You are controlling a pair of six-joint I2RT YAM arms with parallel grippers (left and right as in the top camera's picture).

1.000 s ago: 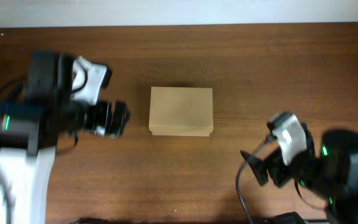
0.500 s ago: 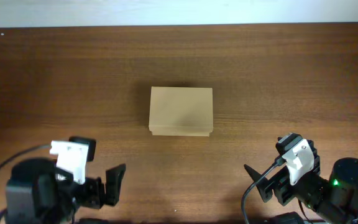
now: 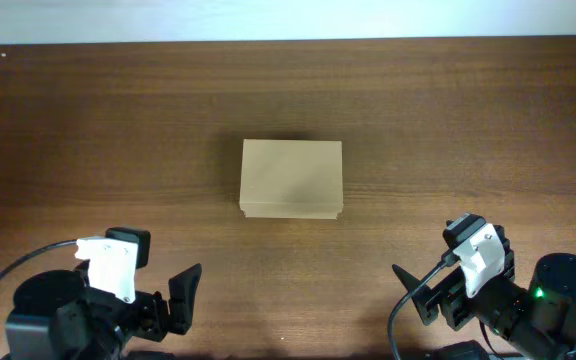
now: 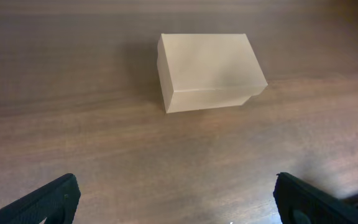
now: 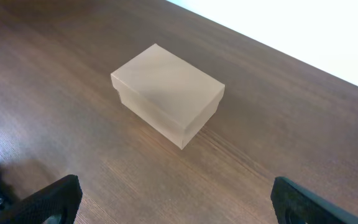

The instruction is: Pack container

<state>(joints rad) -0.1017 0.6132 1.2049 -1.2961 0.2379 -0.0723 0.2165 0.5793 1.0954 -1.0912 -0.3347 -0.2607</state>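
Closed tan cardboard box (image 3: 291, 178) in the middle of the dark brown wooden table (image 3: 468, 120), both arms at the near edge.

The rectangular box lies flat with its lid on top, and nothing touches it. The left gripper (image 4: 179, 204) is at the near left corner and the right gripper (image 5: 179, 202) at the near right corner, both well apart from the box. Each one has its jaws spread fully wide and holds nothing between them.
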